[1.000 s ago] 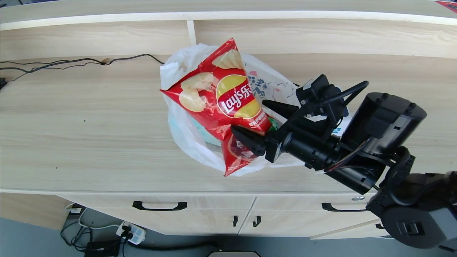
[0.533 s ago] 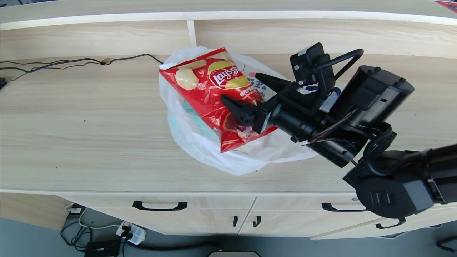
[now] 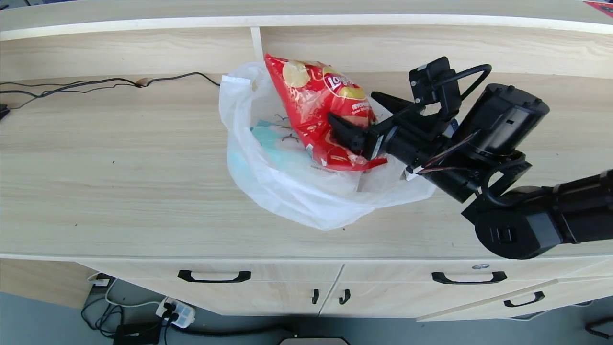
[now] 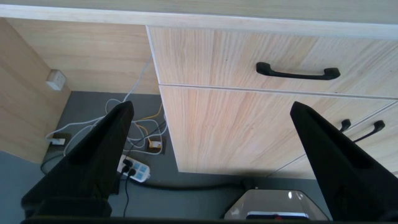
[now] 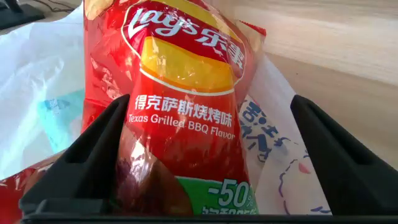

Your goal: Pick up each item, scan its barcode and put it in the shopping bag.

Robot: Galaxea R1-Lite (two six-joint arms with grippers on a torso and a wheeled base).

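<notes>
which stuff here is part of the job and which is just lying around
Job: red foil crisp bag, white plastic shopping bag, teal packet inside it, right gripper.
Lying about: black cables on the wooden counter, white power strip on the floor.

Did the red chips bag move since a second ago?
Yes. The chips bag went away from the counter's front edge, toward the back shelf.

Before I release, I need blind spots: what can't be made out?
Barcode on the chips bag: its back faces away from head and right wrist views.
The teal item in the shopping bag: head view, covered by chips bag and plastic; unidentifiable.
Lower end of the chips bag: right wrist view, cut off at the edge within the right gripper.
</notes>
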